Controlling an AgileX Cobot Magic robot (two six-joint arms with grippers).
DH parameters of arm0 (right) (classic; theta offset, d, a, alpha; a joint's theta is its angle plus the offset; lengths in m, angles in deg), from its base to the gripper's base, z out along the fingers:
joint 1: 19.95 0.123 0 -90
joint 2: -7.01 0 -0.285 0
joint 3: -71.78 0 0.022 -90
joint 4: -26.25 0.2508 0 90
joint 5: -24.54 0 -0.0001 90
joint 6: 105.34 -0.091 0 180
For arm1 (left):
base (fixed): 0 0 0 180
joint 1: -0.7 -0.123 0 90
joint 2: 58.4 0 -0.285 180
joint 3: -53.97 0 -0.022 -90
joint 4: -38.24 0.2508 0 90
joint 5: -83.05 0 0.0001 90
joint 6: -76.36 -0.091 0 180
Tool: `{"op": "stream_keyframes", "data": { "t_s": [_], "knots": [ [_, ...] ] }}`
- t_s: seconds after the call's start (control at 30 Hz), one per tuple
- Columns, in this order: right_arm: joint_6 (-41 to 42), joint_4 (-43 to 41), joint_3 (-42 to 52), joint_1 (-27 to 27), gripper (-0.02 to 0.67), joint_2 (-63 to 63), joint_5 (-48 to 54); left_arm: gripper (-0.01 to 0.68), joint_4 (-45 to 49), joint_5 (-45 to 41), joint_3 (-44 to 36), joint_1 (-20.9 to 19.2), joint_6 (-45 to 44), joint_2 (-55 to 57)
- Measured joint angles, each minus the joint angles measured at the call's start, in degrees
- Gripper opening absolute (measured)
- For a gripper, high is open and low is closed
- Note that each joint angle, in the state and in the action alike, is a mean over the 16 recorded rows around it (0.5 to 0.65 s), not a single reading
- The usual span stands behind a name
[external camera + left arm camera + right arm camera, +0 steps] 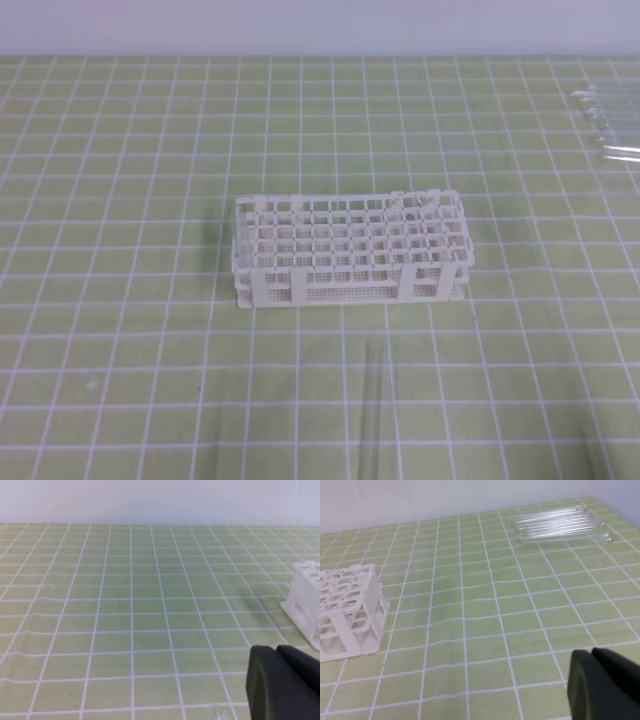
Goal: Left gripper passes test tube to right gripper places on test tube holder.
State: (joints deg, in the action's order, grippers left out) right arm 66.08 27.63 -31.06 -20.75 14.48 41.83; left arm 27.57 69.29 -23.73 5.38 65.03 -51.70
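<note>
Both hands are closed on nothing; I'd open the left hand (280, 680) over what looks like the test tube (372, 410), gripping mid-length.

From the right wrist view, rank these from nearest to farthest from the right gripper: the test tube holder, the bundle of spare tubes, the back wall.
Right gripper sits bottom right, jaws shut.
1. Test tube holder, to its left at mid-depth.
2. Bundle of spare tubes, lying flat ahead near the mat's far right edge.
3. Back wall, beyond the mat.
</note>
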Motion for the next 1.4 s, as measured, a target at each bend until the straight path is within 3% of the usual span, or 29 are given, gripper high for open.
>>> {"op": "stream_keyframes", "data": {
  "t_s": [0.7, 1.23, 1.4],
  "knots": [
    [0.0, 0.0, 0.0, 0.0, -0.017, 0.0, 0.0, -0.002, -0.91, 1.94, -0.14, 0.05, 0.23, -0.6],
    [0.0, 0.0, 0.0, 0.0, -0.017, 0.0, 0.0, -0.002, -21.56, 16.76, -0.07, 0.02, 14.2, -0.3],
    [0.0, 0.0, 0.0, 0.0, -0.017, 0.01, 0.0, -0.002, -23.25, 14.29, 0.94, 0.01, 18.11, -0.01]
  ]
}}
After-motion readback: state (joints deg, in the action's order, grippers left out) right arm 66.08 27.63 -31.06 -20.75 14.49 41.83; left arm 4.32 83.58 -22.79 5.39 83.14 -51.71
